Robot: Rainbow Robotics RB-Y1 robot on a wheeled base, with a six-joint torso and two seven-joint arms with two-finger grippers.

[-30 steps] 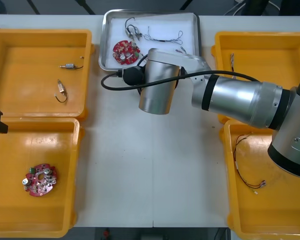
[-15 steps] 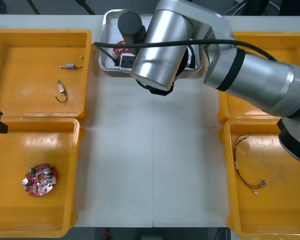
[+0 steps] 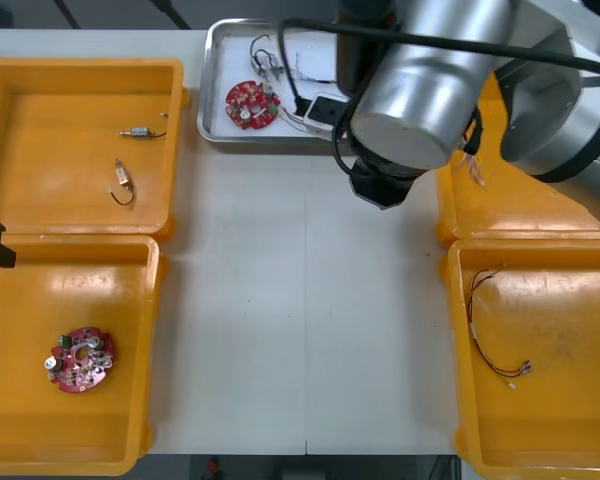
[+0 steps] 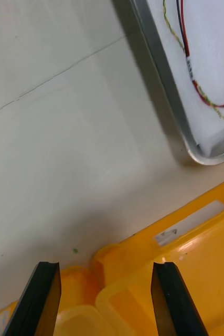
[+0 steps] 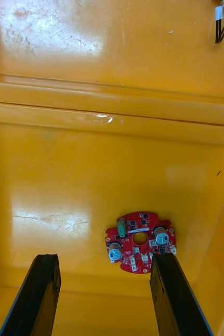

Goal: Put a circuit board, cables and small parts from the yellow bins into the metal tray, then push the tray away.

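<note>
I look down on the surface (image 3: 300, 300) with the bins at its sides: upper-left bin (image 3: 50, 150), lower-left bin (image 3: 30, 310), upper-right bin (image 3: 500, 200) and lower-right bin (image 3: 570, 320). The tray (image 3: 225, 55) sits at top centre of the frame, between the two upper bins and close to the surface's far edge.

My right arm crosses the upper right of the frame and covers the tray's right part. Its right tool (image 4: 105, 302) hangs empty with the fingers spread, over the rims of the right-hand bins and just beside the tray's corner. The left tool (image 5: 105, 302) is parked at mid-left, fingers apart and empty, above the lower-left bin.

The loading looks done to me. A board (image 3: 250, 103) lies in the tray's left half, small silver parts with dark leads are above it, and a red and yellow cable (image 4: 195, 84) is near the right corner. I can make out small parts in the tray, and two parts (image 3: 138, 133) lie in the upper-left bin. So I judge only the push is left. A second board (image 3: 80, 360) and a spare cable (image 3: 495, 345) sit in the lower bins.
</note>
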